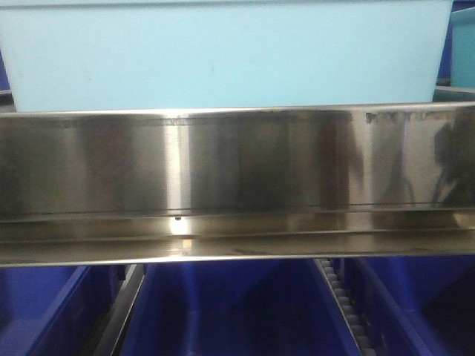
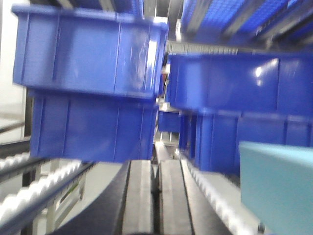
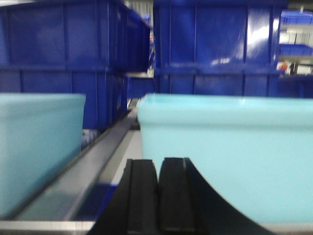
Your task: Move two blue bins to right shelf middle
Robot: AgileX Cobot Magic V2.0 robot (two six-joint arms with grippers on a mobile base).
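Note:
One pale blue bin (image 1: 223,55) fills the top of the front view, standing on the shelf behind a steel rail (image 1: 237,170). In the right wrist view two pale blue bins show: one (image 3: 234,152) right behind my right gripper (image 3: 158,164), another (image 3: 36,147) at the left. The right gripper is shut with nothing between its fingers, its tips just short of the right bin's wall. My left gripper (image 2: 155,166) is also shut and holds nothing; a corner of a pale blue bin (image 2: 279,186) lies to its right.
Dark blue crates (image 2: 93,88) are stacked in twos on roller tracks (image 2: 34,193) ahead of the left gripper, with more (image 3: 220,44) behind the pale bins. Further dark blue crates (image 1: 230,311) sit on the shelf below the steel rail. A metal divider (image 3: 93,156) runs between the pale bins.

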